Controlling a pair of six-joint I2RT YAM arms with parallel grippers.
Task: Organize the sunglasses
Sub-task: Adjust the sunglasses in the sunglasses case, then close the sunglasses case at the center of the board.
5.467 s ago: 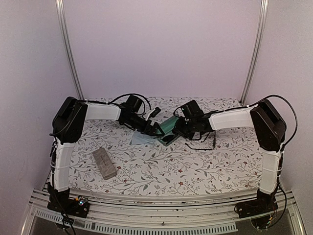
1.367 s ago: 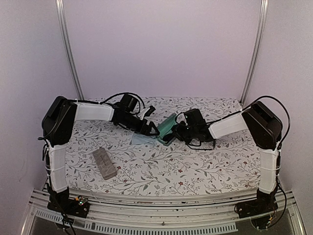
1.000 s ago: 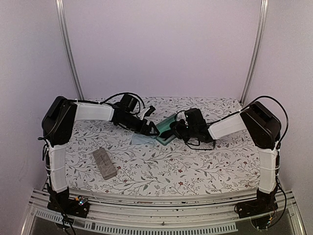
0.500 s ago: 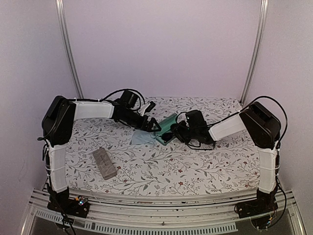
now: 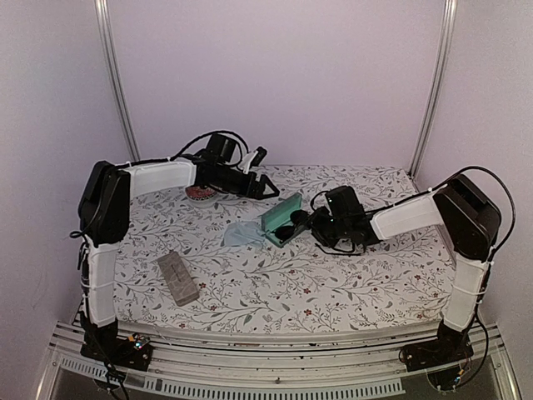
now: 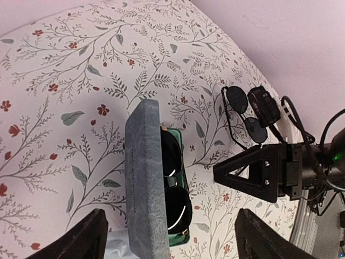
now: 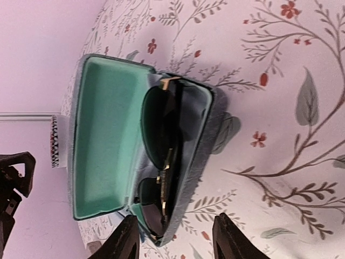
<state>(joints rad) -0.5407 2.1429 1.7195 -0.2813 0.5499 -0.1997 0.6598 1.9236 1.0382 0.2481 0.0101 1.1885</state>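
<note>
1. Position: one pair of folded sunglasses (image 7: 161, 156) lies in the tray of the open blue-grey case (image 7: 209, 132), near the middle of the table (image 5: 250, 292).
2. Axis: the pair's long axis follows the length of the case. Seen from overhead, it runs diagonally from near-left to far-right. The two dark lenses sit side by side along this line, with a gold-coloured hinge at each end.
3. Lid: the lid (image 7: 105, 140) stands open on the left arm's side, and its teal lining faces the right arm.
4. A second pair of sunglasses (image 6: 237, 99), with round dark lenses and a thin wire frame, lies flat on the table beside the right arm, apart from the case.
5. Left hand (image 6: 171, 213): fingers spread wide, grasping nothing, hovering above the lid side of the case.
6. Right hand (image 7: 177, 218): fingers apart, empty, low and just beside the tray side.
7. A light blue cloth (image 5: 237, 236) lies just beside the near-left end of the case. A closed grey case (image 5: 177, 277) lies well apart from these, front left.
</note>
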